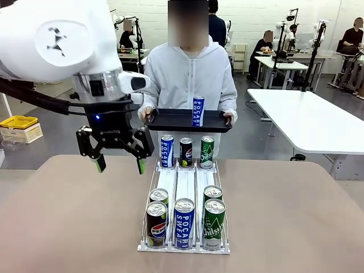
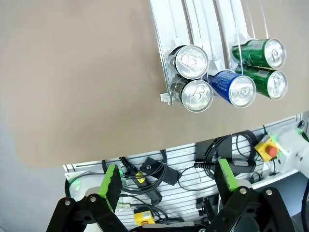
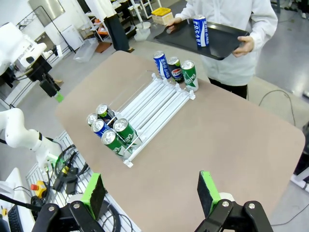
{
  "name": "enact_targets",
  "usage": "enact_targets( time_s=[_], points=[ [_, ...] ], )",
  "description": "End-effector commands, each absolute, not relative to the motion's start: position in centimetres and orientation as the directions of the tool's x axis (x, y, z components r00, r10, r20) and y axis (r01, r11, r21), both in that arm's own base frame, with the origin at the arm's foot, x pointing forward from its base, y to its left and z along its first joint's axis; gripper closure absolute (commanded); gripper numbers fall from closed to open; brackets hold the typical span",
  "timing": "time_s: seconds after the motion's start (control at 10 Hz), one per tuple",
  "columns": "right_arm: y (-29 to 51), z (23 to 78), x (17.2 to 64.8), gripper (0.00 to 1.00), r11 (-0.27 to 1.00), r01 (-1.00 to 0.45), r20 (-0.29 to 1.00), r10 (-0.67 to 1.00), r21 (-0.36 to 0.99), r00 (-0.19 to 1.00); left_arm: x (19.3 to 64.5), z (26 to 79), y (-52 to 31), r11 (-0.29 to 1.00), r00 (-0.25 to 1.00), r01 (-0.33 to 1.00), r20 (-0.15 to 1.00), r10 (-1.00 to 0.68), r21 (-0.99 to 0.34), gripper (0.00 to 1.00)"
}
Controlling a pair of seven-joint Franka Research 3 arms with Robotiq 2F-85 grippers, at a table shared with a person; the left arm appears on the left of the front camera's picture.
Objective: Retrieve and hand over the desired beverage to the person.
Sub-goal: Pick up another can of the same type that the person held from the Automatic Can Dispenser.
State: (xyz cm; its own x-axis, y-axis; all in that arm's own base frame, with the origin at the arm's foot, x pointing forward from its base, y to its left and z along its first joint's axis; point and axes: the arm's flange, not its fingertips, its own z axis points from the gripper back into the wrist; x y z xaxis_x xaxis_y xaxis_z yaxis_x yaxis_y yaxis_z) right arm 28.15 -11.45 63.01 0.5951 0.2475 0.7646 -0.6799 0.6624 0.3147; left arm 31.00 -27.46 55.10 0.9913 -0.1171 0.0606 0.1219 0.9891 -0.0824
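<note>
- Nearest the front camera, the white left arm (image 1: 51,40) hangs its left claw (image 1: 120,165) above the brown desk (image 1: 68,216), just left of the rack's far end. Its green pads stand wide apart with nothing between them.
- From the left wrist, that claw (image 2: 168,179) looks down past the desk's near edge, spread and empty, with the near-end can tops above it in the picture.
- Right claw (image 3: 150,192) sits high over a corner of the desk, fully spread and holding nothing.
- Mid-desk lies a white three-lane wire rack (image 1: 176,185), running from the robot's side toward the person.
- At its near end stand a black Pepsi can (image 1: 156,223), a blue Pocari Sweat can (image 1: 184,223) and a green Chilsung can (image 1: 214,223). One more can stands behind each of the outer two.
- At the far end stands a row of three upright cans (image 1: 186,152): blue, black and green.
- At the far side, the person in a white hooded jacket (image 1: 190,74) holds a black rectangular tray (image 1: 170,120) in both hands.
- Upright on that tray stands the blue-and-white Pocari Sweat can (image 1: 198,111), well apart from both claws.
</note>
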Motion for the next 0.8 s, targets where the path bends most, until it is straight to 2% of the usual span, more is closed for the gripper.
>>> enact_targets(
  time_s=[0.0,0.1,0.3,0.7],
  points=[
    [-11.5,62.9,28.4,0.00,0.644,-0.695,0.777,0.241,0.320,0.581,29.6,52.7,-29.8,0.999,0.994,0.033,0.104,-0.031,-0.016,0.00],
    [-11.5,62.9,28.4,0.00,0.644,-0.695,0.777,0.241,0.320,0.581,29.7,51.1,-30.5,1.000,0.993,-0.023,0.118,0.024,-0.006,0.00],
    [-11.5,62.9,28.4,0.00,0.644,-0.695,0.777,0.241,0.320,0.581,30.5,48.0,-31.0,0.998,0.996,-0.065,0.058,0.066,-0.023,0.00],
    [-11.5,62.9,28.4,0.00,0.644,-0.695,0.777,0.241,0.320,0.581,31.5,44.9,-32.6,0.999,0.999,-0.002,0.033,0.003,-0.046,0.00]
  ],
)
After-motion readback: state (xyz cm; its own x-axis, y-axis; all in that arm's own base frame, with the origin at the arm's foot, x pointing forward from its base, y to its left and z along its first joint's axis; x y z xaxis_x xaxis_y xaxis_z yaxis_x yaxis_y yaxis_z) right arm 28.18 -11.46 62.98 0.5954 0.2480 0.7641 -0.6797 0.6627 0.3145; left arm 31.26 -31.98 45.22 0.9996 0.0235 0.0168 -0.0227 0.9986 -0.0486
